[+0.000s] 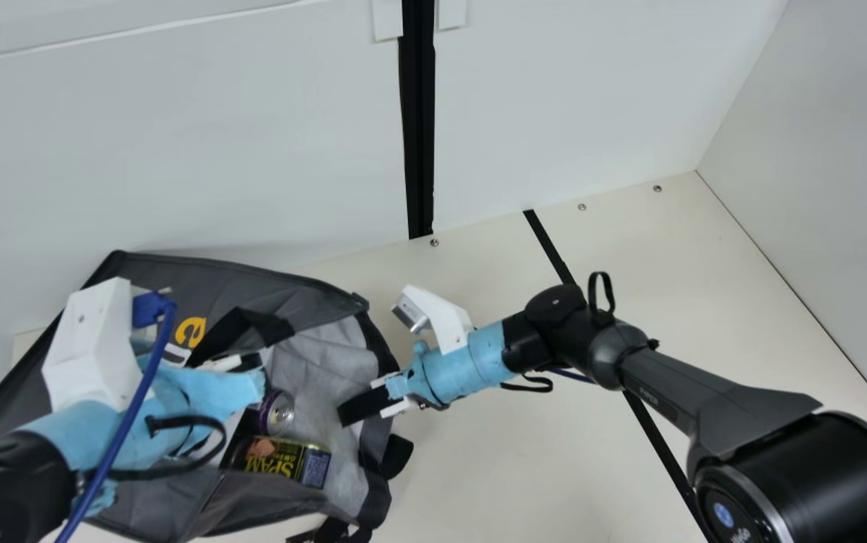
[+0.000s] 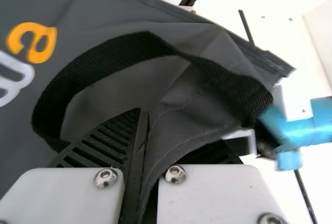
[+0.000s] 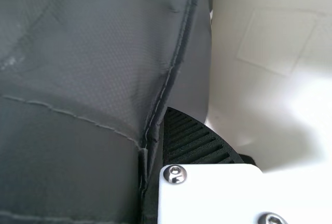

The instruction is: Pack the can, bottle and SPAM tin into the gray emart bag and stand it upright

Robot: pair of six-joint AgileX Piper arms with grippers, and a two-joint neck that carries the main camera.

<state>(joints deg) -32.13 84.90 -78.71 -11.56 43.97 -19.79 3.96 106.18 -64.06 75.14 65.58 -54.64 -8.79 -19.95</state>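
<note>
Gray emart bag (image 1: 312, 294) lies over on the bench's back left part, mouth towards the bench's right edge and its far side up by the rear wall. From the left, the left arm (image 1: 63, 445) crosses over it, with a blue cable (image 1: 125, 422) running along the wrist and an orange letter (image 1: 192, 332) showing on the fabric just beyond. The left gripper (image 1: 243, 363) is over the middle of the bag; in its wrist view the jaws are clenched on a fold of gray fabric, beside a looped black strap (image 2: 98, 58). Just right of that gripper, inside the bag, is the can (image 1: 280, 413) with its silver end showing — the SPAM tin (image 1: 286, 460) lies next to it, nearer the bench's front edge. At the mouth, the right gripper (image 1: 360, 407) reaches over the pale lining (image 1: 320, 358), and its jaws are closed on the bag's rim; the right wrist view has a stitched seam running down to them. The right arm (image 1: 554, 332) stretches back above the bench (image 1: 727, 279), over a black stripe (image 1: 550, 245) that runs from the back edge towards the front right corner.
</note>
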